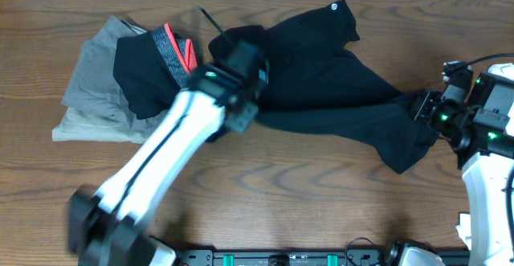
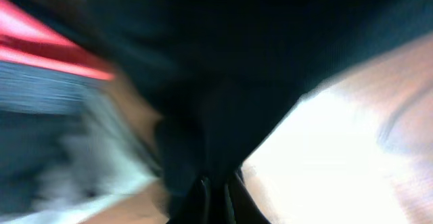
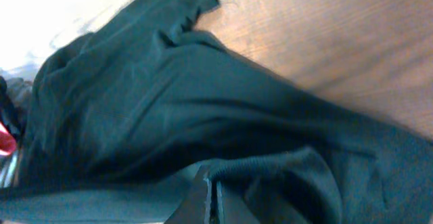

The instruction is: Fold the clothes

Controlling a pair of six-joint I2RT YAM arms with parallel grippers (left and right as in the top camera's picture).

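The black T-shirt (image 1: 329,81) lies rumpled across the middle and right of the table, a small white mark (image 1: 334,8) near its far edge. My left gripper (image 1: 245,97) is at the shirt's left end, shut on its dark fabric (image 2: 216,116); that wrist view is blurred. My right gripper (image 1: 419,105) is at the shirt's right end, shut on a ribbed hem fold (image 3: 270,166) of the T-shirt (image 3: 169,102).
A smaller black garment with a grey-and-red waistband (image 1: 173,49) lies on grey folded garments (image 1: 96,89) at the far left. The red band also shows in the left wrist view (image 2: 47,51). Bare wooden table (image 1: 305,194) runs along the front.
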